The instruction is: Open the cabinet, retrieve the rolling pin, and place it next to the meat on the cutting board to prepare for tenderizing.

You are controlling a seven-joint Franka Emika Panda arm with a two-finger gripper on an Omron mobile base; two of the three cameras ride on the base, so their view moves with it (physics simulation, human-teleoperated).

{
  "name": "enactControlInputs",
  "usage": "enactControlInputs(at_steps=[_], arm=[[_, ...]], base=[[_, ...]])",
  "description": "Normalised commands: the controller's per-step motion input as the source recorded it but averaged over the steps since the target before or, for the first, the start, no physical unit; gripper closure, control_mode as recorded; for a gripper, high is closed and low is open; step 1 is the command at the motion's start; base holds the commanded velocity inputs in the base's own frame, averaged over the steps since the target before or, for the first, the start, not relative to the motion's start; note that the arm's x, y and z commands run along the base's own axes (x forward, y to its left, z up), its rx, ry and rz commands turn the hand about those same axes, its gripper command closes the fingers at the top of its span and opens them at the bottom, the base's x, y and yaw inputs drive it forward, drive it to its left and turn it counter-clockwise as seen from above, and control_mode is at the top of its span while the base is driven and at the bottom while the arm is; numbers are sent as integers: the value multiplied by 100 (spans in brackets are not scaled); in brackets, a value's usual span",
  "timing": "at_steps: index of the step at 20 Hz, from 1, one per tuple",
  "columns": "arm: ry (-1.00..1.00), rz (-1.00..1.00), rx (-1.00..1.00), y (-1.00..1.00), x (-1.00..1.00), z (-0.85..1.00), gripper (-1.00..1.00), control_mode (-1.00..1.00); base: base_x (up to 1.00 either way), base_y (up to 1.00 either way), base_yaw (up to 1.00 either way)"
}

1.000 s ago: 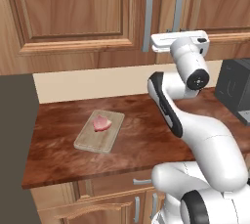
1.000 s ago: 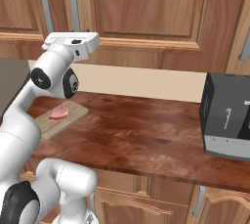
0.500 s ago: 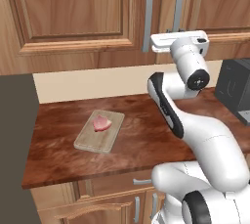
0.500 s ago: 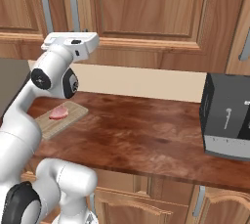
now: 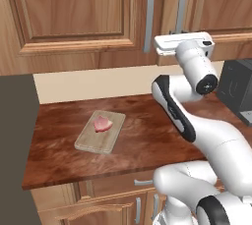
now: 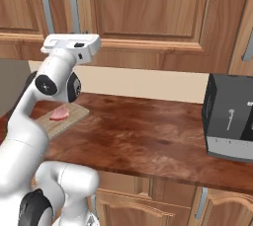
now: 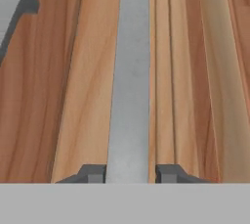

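The arm in both base views had shifted slightly since a second before; board and meat sat where they were. The jaws had drawn in, and in the hand view they (image 7: 130,173) were closed on the grey bar handle (image 7: 129,81) of the cabinet (image 7: 73,71), one dark fingertip (image 7: 93,173) tight on each side of the bar. That view alone showed the grip; a second grey handle (image 7: 14,8) crossed its upper left corner.

From the left base view the white hand (image 5: 183,42) was raised against the lower end of the right handle (image 5: 181,8) of a pair, and the cabinet door (image 5: 216,8) had just begun to open. The cutting board (image 5: 100,131) lay on the dark reddish worktop (image 5: 142,145), with the meat (image 5: 102,124) on its far half. The rolling pin could not be seen.

The right base view added a black box-shaped appliance (image 6: 231,119) on the worktop's right end, well apart from the board (image 6: 62,119) and meat (image 6: 60,114), which the arm partly hid.
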Motion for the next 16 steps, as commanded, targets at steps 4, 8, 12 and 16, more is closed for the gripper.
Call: enactControlInputs(at_steps=[4, 8, 12, 16], arm=[[-3, 8, 0, 0, -29, -5, 100, -100], [-3, 6, 0, 0, -38, -7, 100, -100], [-1, 3, 0, 0, -48, -9, 100, -100], [0, 4, 1, -1, -56, -1, 100, -100]], base=[[0, 0, 0], [0, 0, 0], [0, 0, 0], [0, 0, 0]])
